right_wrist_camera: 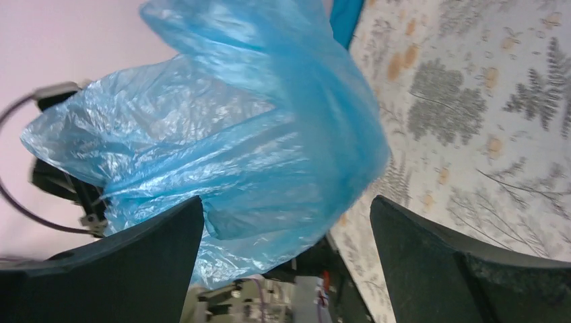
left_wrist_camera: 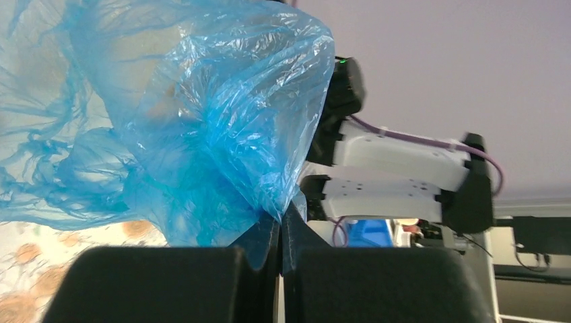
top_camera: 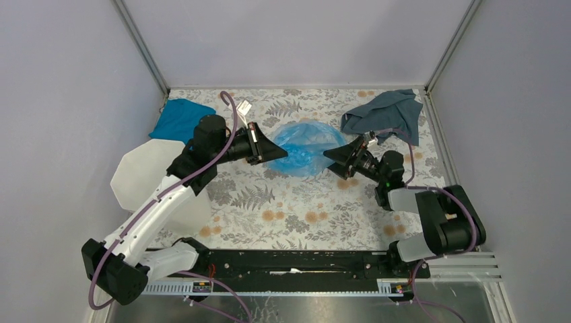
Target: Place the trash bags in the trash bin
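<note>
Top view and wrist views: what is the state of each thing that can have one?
trash bin: nothing seen inside
trash bag: billowed, outside the trash bin
left gripper: shut on the trash bag
right gripper: open, facing the trash bag
teal cloth: crumpled
grey-blue cloth: crumpled

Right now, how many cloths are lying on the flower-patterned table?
2. A crumpled teal-blue fabric cloth lies at the far-left corner; a crumpled grey-blue fabric cloth lies at the far-right corner. Another could hide under the translucent light-blue plastic bag.
</note>
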